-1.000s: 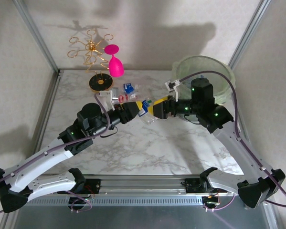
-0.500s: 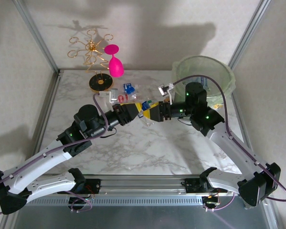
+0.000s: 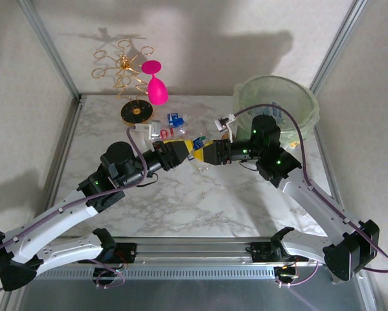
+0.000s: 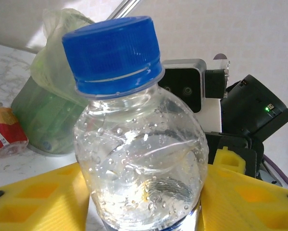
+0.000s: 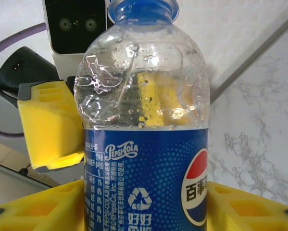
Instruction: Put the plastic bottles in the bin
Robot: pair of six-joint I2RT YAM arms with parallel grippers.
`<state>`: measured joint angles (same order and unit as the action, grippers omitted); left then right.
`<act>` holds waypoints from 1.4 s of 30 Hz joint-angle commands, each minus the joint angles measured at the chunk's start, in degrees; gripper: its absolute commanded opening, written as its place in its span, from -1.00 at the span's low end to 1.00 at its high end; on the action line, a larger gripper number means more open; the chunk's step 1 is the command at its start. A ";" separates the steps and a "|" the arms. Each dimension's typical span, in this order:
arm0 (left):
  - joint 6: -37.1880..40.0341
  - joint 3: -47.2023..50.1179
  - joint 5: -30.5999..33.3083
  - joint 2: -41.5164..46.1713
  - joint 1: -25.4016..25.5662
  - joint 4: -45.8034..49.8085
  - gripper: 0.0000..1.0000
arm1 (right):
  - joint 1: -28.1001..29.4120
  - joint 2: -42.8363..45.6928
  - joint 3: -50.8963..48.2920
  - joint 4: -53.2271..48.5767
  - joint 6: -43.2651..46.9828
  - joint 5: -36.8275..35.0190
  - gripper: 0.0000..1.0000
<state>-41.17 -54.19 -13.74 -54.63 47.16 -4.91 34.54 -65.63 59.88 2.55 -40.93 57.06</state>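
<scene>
Droplet-lined bottle (image 4: pixel 139 159) held by left claw (image 4: pixel 144 197), right claw (image 5: pixel 144 204).

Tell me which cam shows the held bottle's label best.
Right wrist: the bottle turns its blue Pepsi label to the lens, readable. Left wrist gives the blue cap and clear shoulder, label barely in frame. Top external: bottle tiny, label unreadable.

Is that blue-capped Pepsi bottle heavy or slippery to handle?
Probably light: the bottle looks nearly empty, only droplets inside. Its thin clear wall looks dented, so it would likely crumple if squeezed. Smooth and round, it may slip or roll.
</scene>
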 commanded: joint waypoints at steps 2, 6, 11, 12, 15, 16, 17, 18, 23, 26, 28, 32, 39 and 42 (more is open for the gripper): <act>0.61 -1.08 -2.11 0.26 0.47 -2.37 0.34 | 0.53 1.53 1.15 -0.64 1.22 -0.45 0.07; 1.64 -2.91 -0.30 0.62 0.44 -0.02 0.71 | 0.59 1.98 4.72 -8.22 5.64 -4.91 0.02; 5.33 -6.28 8.20 2.70 0.47 6.28 0.89 | -0.27 2.89 12.58 -20.88 13.41 -18.56 -0.03; 6.37 -6.67 10.13 3.26 0.48 7.47 0.89 | -0.35 2.79 14.70 -24.16 14.99 -22.98 -0.03; 9.15 -7.57 14.14 3.83 0.48 10.45 0.89 | -0.81 1.43 21.22 -32.17 18.47 -34.40 -0.03; 9.70 -7.72 15.12 3.63 0.48 11.34 0.89 | -1.01 1.09 22.78 -33.91 19.39 -37.48 -0.03; 10.17 -7.93 16.27 3.13 0.47 12.62 0.89 | -1.22 0.67 24.51 -35.68 20.33 -40.87 -0.03; 10.58 -8.11 17.44 2.52 0.48 13.72 0.88 | -1.27 0.11 26.34 -37.67 21.47 -45.02 -0.03; 11.98 -8.20 22.36 -1.33 0.48 18.13 0.86 | -1.91 -5.72 38.47 -49.94 25.59 -65.89 -0.04; 12.66 -9.14 26.08 -4.86 0.46 21.29 0.85 | -2.65 -9.12 43.94 -53.77 28.92 -76.20 -0.03; 13.27 -9.69 26.15 -7.16 0.39 22.18 0.84 | -4.22 -11.12 45.85 -54.70 30.40 -79.14 -0.03; 14.88 -9.11 25.32 -10.58 0.37 21.98 0.82 | -10.20 -13.12 45.10 -52.30 31.39 -77.19 -0.03; 15.72 -8.58 23.47 -12.14 0.39 22.66 0.79 | -20.26 -16.54 38.71 -46.14 31.64 -73.09 -0.02; 16.07 -8.25 23.69 -11.25 0.33 22.94 0.80 | -22.83 -18.98 37.07 -44.83 32.21 -73.61 -0.02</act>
<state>-26.79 -61.60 10.13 -66.54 47.22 16.80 13.37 -82.46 98.43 -45.10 -9.76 -16.51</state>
